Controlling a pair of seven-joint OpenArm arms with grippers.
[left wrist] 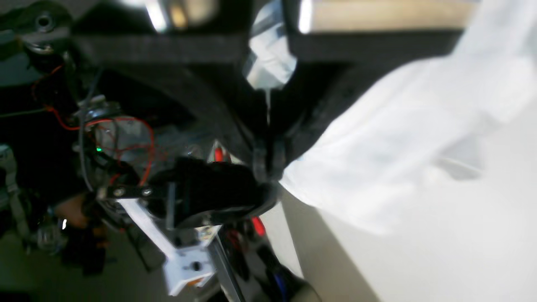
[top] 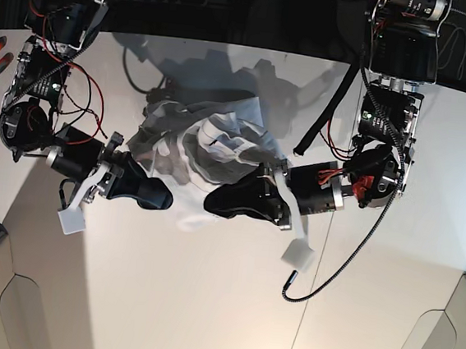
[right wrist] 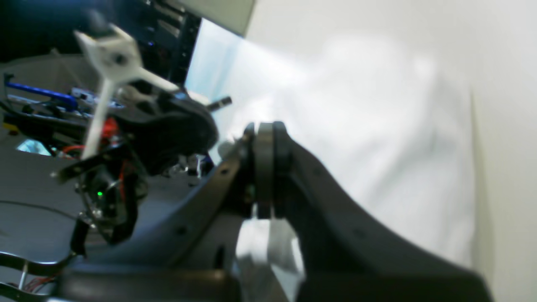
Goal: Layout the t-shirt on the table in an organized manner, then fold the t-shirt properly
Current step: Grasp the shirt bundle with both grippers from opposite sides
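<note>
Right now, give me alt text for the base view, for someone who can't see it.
A crumpled white t-shirt hangs bunched between two black grippers, the right gripper and the left gripper, both shut on its fabric above an off-white table. Red-wired arms reach in from either side.

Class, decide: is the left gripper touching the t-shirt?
Touching. In the left wrist view the left gripper is shut on an edge of the t-shirt, and the cloth fans out from its tips.

Left gripper and right gripper (both clamped) nearly meet.
</note>
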